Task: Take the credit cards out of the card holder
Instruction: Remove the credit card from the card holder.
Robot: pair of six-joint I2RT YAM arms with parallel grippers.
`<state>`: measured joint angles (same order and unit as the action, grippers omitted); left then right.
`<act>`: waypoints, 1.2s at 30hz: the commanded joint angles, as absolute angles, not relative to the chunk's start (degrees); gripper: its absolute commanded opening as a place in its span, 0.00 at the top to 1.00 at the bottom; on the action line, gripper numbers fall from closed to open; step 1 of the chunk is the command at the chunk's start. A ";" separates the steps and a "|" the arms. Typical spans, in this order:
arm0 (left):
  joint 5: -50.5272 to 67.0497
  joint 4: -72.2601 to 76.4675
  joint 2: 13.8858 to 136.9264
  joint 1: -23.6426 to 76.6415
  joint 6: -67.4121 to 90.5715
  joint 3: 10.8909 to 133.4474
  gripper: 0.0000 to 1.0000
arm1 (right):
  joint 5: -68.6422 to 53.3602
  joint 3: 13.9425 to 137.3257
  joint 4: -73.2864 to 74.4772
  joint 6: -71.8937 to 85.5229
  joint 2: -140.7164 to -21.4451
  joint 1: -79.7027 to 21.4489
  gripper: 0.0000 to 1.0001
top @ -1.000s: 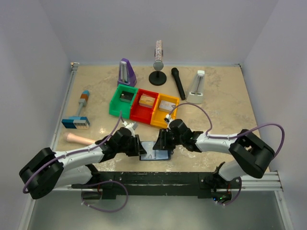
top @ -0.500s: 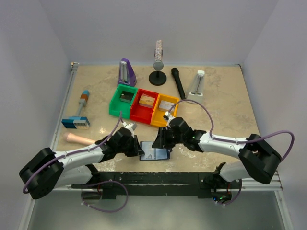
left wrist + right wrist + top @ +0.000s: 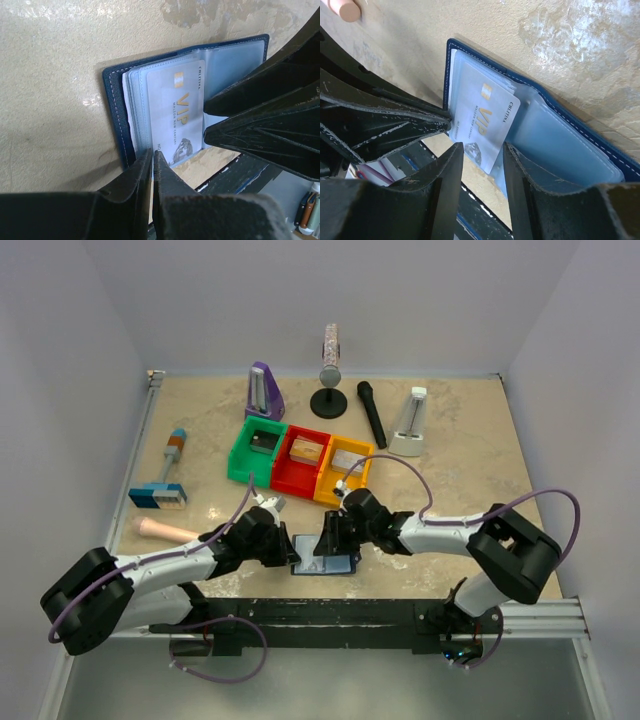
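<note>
The card holder [image 3: 325, 562] lies opened flat at about 6 o'clock on the table [image 3: 470, 440], close to the near edge and between the two arm bases. Its pale pocketed lining faces up. A row of coloured bins [image 3: 272, 480] sits well apart at its 12 o'clock.

The left gripper [image 3: 152, 159] meets the holder from its 9 o'clock side. Its fingers are pressed almost together on the edge of the blue cover and appear to nip it. That is probably to pin the holder down so it does not slide or fold shut when a card is drawn.

A pale grey card [image 3: 482, 117] with gold lettering pokes partway out of a clear sleeve, one edge over the holder's middle fold. The right gripper [image 3: 482, 148] hangs over the holder's 12 o'clock edge with its fingers spread. One finger stands on each side of that loose edge, and neither clearly touches it.

The step in hand looks like gripping this first card. No card lies free on the table, so the task seems barely begun. The next move likely calls for closing on the card's edge and pulling along the sleeve, away from the anchoring hand. A thin, slick card could slip, or it could drag the sleeve with it
</note>
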<state>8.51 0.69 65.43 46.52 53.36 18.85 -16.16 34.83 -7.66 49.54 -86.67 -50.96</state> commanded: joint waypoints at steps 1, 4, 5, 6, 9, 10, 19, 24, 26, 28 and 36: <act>7.30 1.49 66.09 46.32 52.47 17.67 0.90 | -17.31 35.33 -11.42 51.06 -87.45 -51.15 0.58; 7.30 1.41 66.27 46.32 52.47 17.58 0.90 | -17.49 34.89 -12.39 51.59 -87.63 -51.15 0.59; 7.29 1.41 66.36 46.32 52.47 17.49 0.90 | -17.49 34.63 -12.65 51.94 -87.63 -51.07 0.59; 7.29 1.41 66.36 46.32 52.47 17.32 0.90 | -17.49 34.54 -12.83 52.12 -87.80 -51.06 0.59; 7.12 1.32 66.45 46.23 52.56 17.23 0.90 | -17.23 34.02 -13.27 52.73 -87.98 -50.98 0.60; 6.95 1.14 66.45 46.23 52.65 17.05 0.90 | -17.05 33.84 -13.36 52.91 -87.98 -50.98 0.60; 6.06 0.44 66.80 46.32 53.00 16.61 0.92 | -15.91 32.78 -12.92 54.05 -88.50 -50.71 0.60; 5.89 0.44 67.24 46.40 53.17 16.52 0.94 | -15.99 31.65 -14.93 54.84 -88.42 -50.28 0.60; 5.89 0.53 67.59 46.32 53.17 16.43 0.94 | -16.43 30.68 -17.57 55.19 -88.24 -50.19 0.60; 5.89 0.61 67.76 46.32 53.17 16.43 0.95 | -16.78 29.80 -19.68 55.46 -88.07 -50.10 0.60; 6.33 1.76 69.34 46.23 53.35 15.91 0.97 | -18.19 25.49 -30.23 57.39 -88.33 -49.48 0.60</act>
